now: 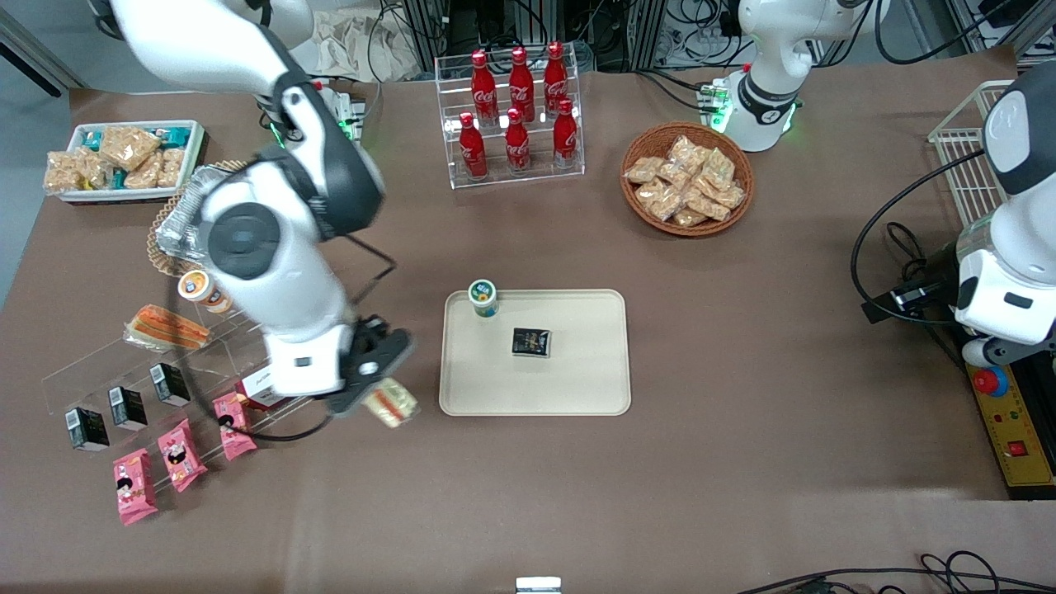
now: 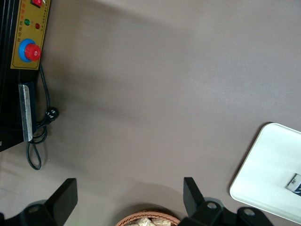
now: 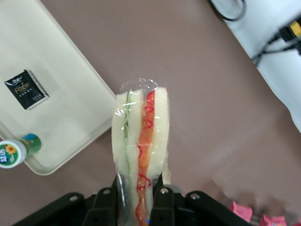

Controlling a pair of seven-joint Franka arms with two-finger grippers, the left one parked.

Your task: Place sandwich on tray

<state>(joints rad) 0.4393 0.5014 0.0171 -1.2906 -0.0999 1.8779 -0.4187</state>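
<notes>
Gripper (image 1: 381, 394) clamped on the sandwich (image 1: 393, 403), 2 black fingers (image 3: 162, 200) pinching the narrow end of the clear-wrapped wedge (image 3: 140, 141), held clear of the brown tabletop just beside the tray (image 1: 577, 396), on the working arm's side of it. Soft pale bread on both faces, with a glossy orange-red filling strip and a thin green line down the cut edge; crinkled film bunched at the tip. Flat cream-beige tray (image 3: 70, 117), rounded at the corners and low-rimmed, carrying a small round cup (image 1: 483, 298) with a green printed lid and a square black packet (image 1: 530, 342), the cup farther from the front camera than the packet. Smooth tray corner (image 2: 270, 174) and black packet edge also caught from the parked arm's wrist. Toward the working arm's end: a second wrapped wedge (image 1: 165, 327) showing orange and cream layers, 3 small black cartons (image 1: 128, 406) in a row on a clear acrylic stand, 3 pink snack packs (image 1: 177, 455), and crumpled foil (image 1: 180, 216) over a woven mat. A white bin (image 1: 132, 196) of snack packs farther from the camera than those. 6 red cola bottles (image 1: 518, 107) upright in a clear tiered rack, a round wicker basket (image 1: 689, 227) of crinkly snack bags near the rack.
</notes>
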